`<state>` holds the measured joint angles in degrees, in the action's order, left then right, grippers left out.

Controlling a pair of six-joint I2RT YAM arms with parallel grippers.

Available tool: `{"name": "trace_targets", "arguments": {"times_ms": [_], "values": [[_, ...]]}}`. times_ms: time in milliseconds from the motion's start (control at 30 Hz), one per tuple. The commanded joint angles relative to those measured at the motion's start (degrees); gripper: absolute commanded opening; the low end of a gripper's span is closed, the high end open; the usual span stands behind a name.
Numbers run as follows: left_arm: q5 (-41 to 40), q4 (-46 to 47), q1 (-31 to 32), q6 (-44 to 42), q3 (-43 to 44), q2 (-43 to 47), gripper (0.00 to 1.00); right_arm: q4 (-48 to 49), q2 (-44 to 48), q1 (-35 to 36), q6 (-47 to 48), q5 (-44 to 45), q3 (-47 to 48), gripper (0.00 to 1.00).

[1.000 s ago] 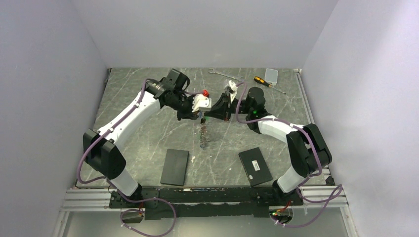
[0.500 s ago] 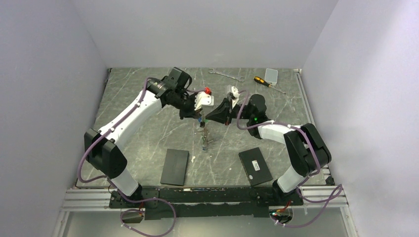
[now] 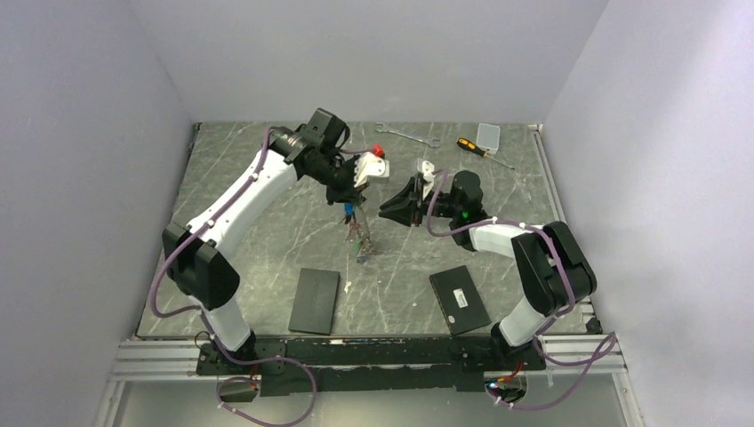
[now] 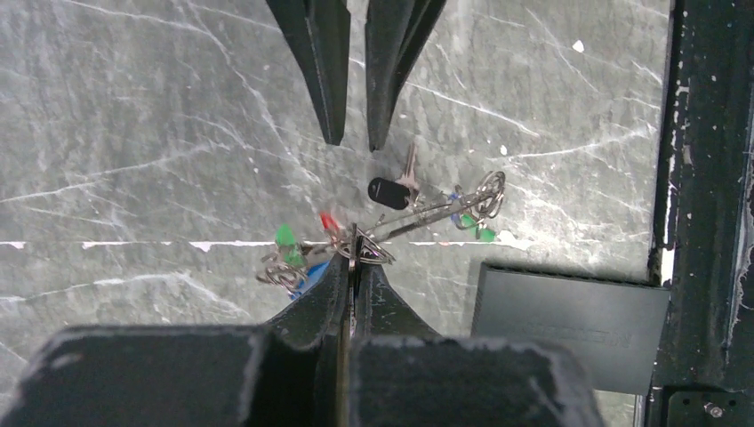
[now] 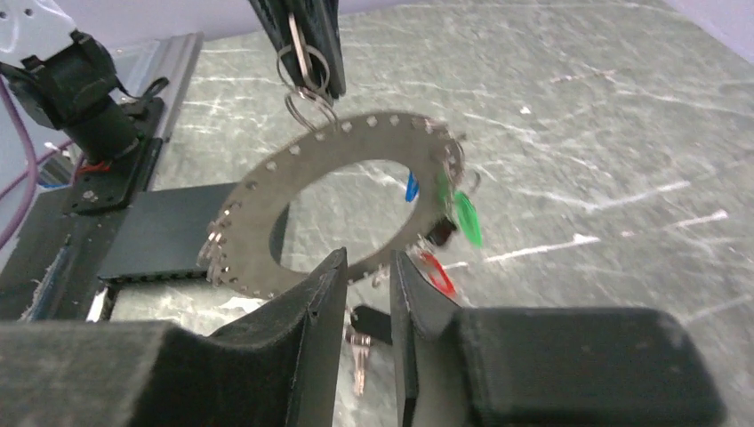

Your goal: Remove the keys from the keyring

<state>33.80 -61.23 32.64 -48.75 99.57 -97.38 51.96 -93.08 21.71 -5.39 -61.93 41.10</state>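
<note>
Grey, white-veined bench (image 3: 267, 267) with pale bare walls (image 3: 373, 53). The right black box (image 3: 467, 313) bears a white label, too small to read. The left gripper (image 3: 349, 205) is clamped on wire loops atop the keyring (image 5: 262, 213), which hangs over mid-bench with keys (image 5: 466, 219) dangling. The right gripper (image 5: 364, 271) is near it, fingers slightly apart and empty. The top view shows the ring edge-on; the right wrist shows a flat perforated disc.

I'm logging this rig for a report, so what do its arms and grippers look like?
The left arm and right arm have white shells with chunky black joints and purple cables looped alongside. The left gripper and right gripper have flat, tapering matte-black fingers. A green light glows on the right wrist.
</note>
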Motion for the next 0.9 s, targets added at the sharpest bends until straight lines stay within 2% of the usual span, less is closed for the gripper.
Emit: {"name": "trace_targets", "arguments": {"times_ms": [0,67,133,267,400,633,733,867], "values": [[2.8,-8.3,0.1,-0.1,10.6,-5.7,0.00,-5.0,3.5,-3.6,6.1,-2.8,1.6,0.31],[4.0,-11.9,0.1,-1.0,13.3,-8.4,0.00,-8.9,5.3,-5.1,8.8,-3.7,2.2,0.33],[5.2,-12.7,0.1,-2.6,12.4,-8.1,0.00,-16.0,7.0,-6.0,13.0,-4.8,4.4,0.34],[7.6,-6.1,0.1,-1.7,7.5,-4.9,0.00,-39.1,9.0,-6.1,28.7,-5.7,11.7,0.36],[10.1,-6.6,0.3,-1.1,9.6,-6.1,0.00,-56.9,10.1,-5.6,41.9,-4.1,18.2,0.40],[13.8,-8.0,0.8,-2.7,12.8,-7.9,0.00,-64.8,9.7,-3.0,48.6,-7.7,22.0,0.45],[14.6,-8.2,1.5,-3.6,11.8,-8.0,0.00,-69.0,9.2,-0.4,53.9,-6.9,23.1,0.45],[16.2,-7.9,1.9,-3.8,10.3,-7.8,0.00,-69.6,8.8,1.4,54.5,-7.5,23.2,0.45]]}}
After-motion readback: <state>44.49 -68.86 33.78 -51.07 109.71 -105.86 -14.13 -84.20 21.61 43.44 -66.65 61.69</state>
